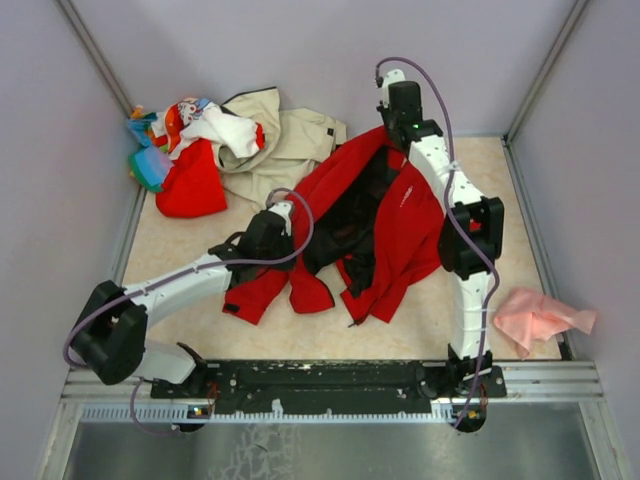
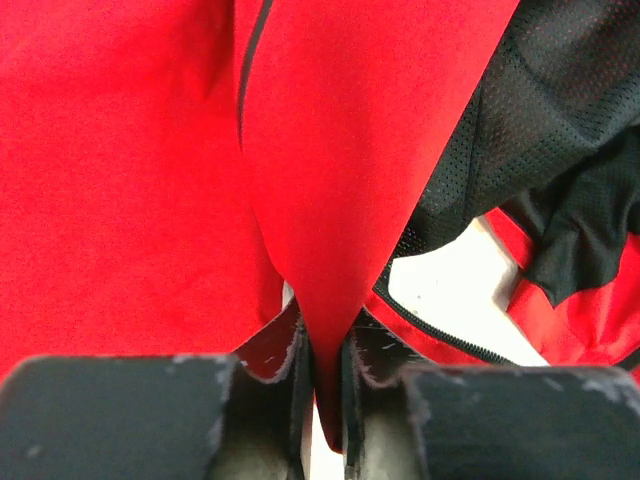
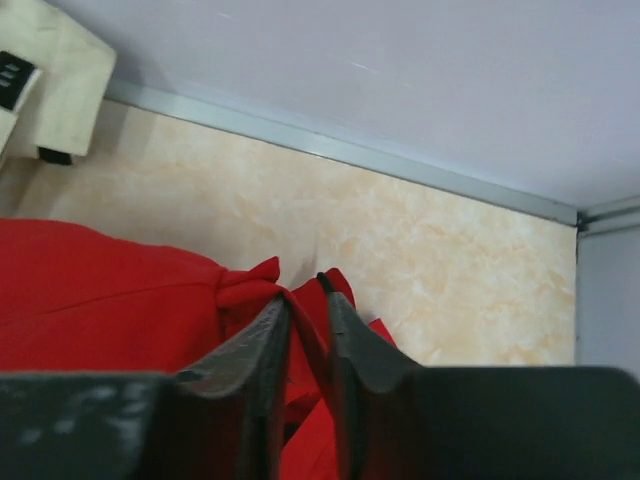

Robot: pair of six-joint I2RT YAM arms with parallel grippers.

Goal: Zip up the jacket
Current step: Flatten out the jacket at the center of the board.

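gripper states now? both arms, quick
Left gripper: closed, pinching a fold of the jacket.
Right gripper: closed, pinching the jacket's edge.

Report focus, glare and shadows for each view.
Top external: even light, no glare, soft shadows beneath the jacket. Left wrist: left gripper near and blurred, black mesh lining sharp. Right wrist: right gripper dark and soft-edged, table slightly blurred.

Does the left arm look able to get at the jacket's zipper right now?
Probably not yet: the left gripper is shut on a fold of the jacket and would have to let go first. A black zipper edge lies uncovered beside it, so the way looks free otherwise.
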